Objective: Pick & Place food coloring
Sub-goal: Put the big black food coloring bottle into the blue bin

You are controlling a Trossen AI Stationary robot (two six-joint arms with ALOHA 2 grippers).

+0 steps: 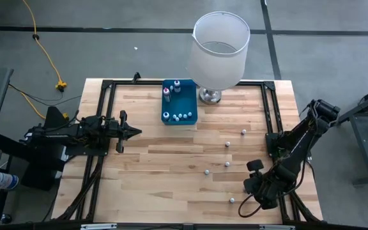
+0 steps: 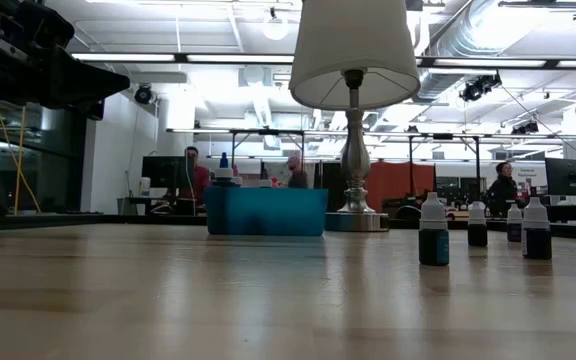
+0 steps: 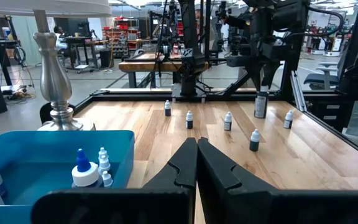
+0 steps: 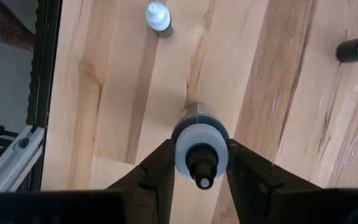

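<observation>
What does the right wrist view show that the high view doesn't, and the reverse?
Only the right wrist view: the right end effector with its fingers against both sides of an upright food coloring bottle. Only the high view: the blue bin holding bottles, the lamp, and the left end effector, shut, waiting left. Both: loose bottles standing on the wooden table.

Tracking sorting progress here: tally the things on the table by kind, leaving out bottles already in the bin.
Loose food coloring bottles: 6, one between the right end effector's fingers
Blue bin: 1
Lamp: 1
Total: 8
</observation>
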